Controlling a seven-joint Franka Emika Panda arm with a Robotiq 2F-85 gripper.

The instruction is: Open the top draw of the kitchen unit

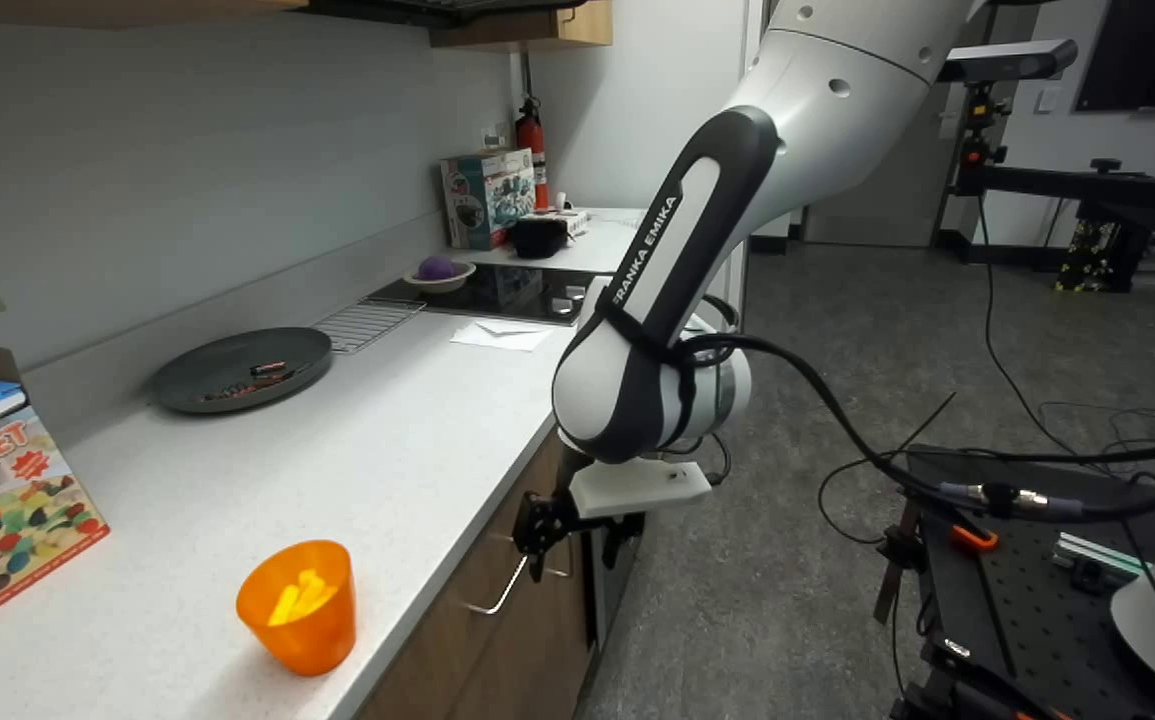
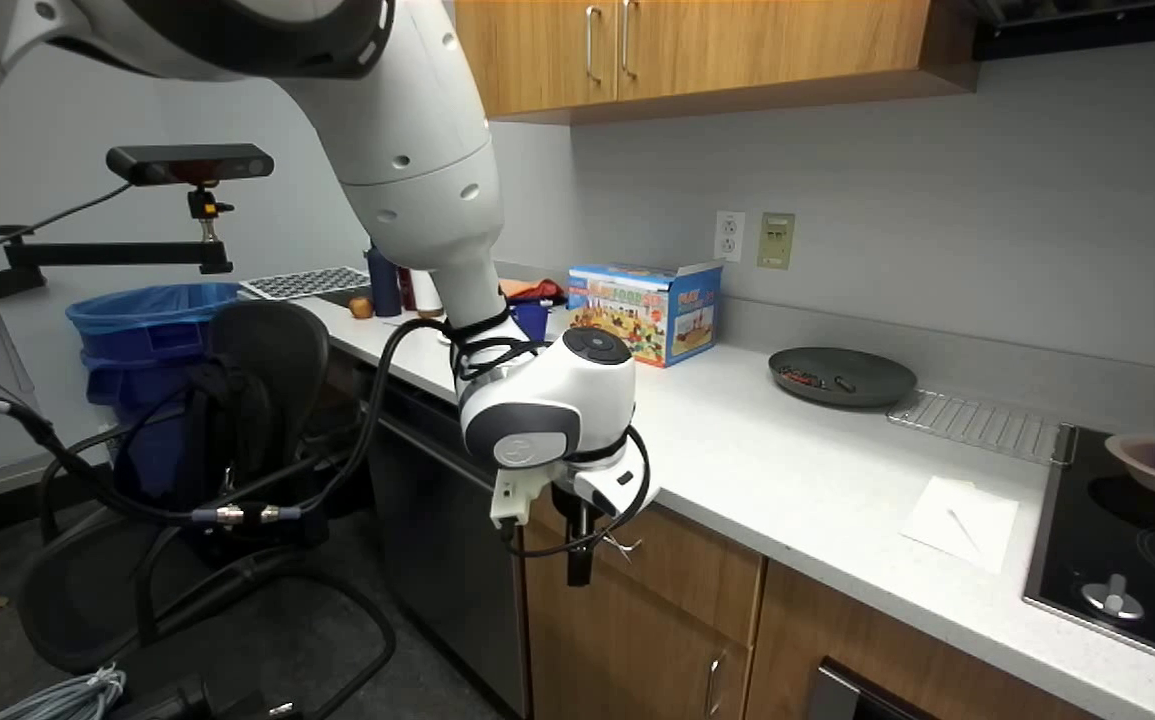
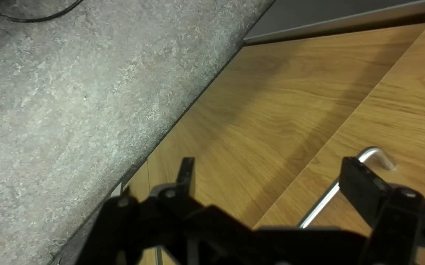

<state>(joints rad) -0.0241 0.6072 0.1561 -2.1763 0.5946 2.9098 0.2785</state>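
The top drawer [image 2: 697, 570] of the kitchen unit [image 2: 787, 470] has a brown wood front and sits flush and shut under the white countertop. Its slim silver bar handle [image 1: 502, 592] shows in both exterior views [image 2: 623, 546]. In the wrist view the handle [image 3: 322, 204] runs diagonally and passes behind the right finger. My gripper [image 1: 575, 562] is at the drawer front beside the handle. In the wrist view my gripper [image 3: 267, 162] is wide open with nothing held between its fingers. I cannot tell whether the finger touches the handle. The drawer's inner sides are hidden.
An orange cup [image 1: 309, 620] stands near the counter's front edge. A dark pan [image 2: 842, 377], a wire rack [image 2: 982, 425], a food-set box [image 2: 627, 320] and a black hob [image 2: 1137, 530] are on the counter. A lower cabinet handle [image 2: 713, 685] and oven handle [image 2: 834, 692] stick out below.
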